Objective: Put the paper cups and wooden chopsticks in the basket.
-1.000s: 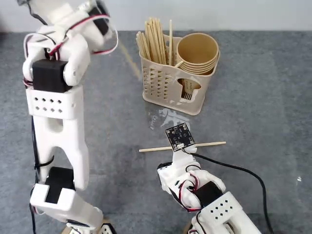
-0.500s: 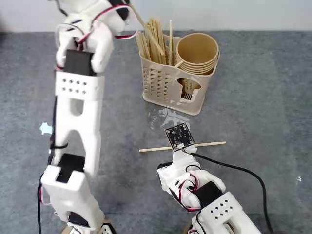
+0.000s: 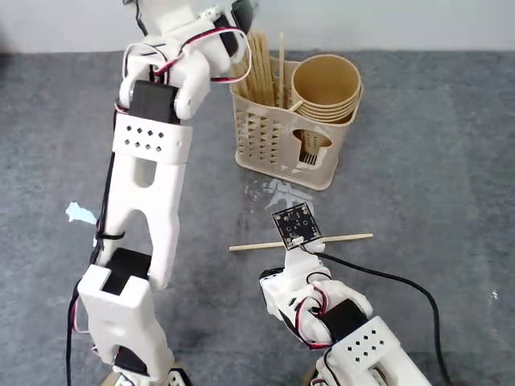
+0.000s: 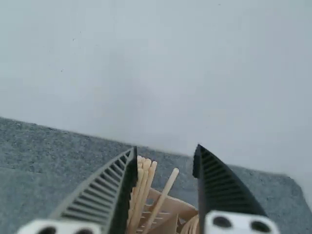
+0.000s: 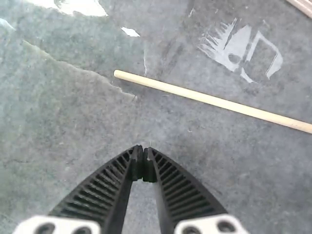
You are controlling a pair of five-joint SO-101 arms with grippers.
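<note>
The left tool (image 4: 163,151) is hovering released above the basket (image 3: 278,141), with the bundled chopsticks (image 4: 145,180) standing just below its tips and the cups (image 3: 326,80) nesting beside them. The right tool (image 5: 143,163) is pointing down at the surface (image 5: 58,122), clenched and empty, with a loose chopstick (image 5: 209,100) lying just ahead of it.

The table (image 3: 434,161) wears grey felt-like cloth, matt and slightly rough. The basket (image 3: 278,141) is smooth beige plastic, the paper cups (image 3: 326,84) matt tan. The loose chopstick (image 5: 209,100) is pale bare wood. The left arm (image 3: 153,145) and right arm (image 3: 366,346) are smooth white plastic; the right gripper (image 5: 143,153) has matt black ribbed fingers (image 5: 102,195).
</note>
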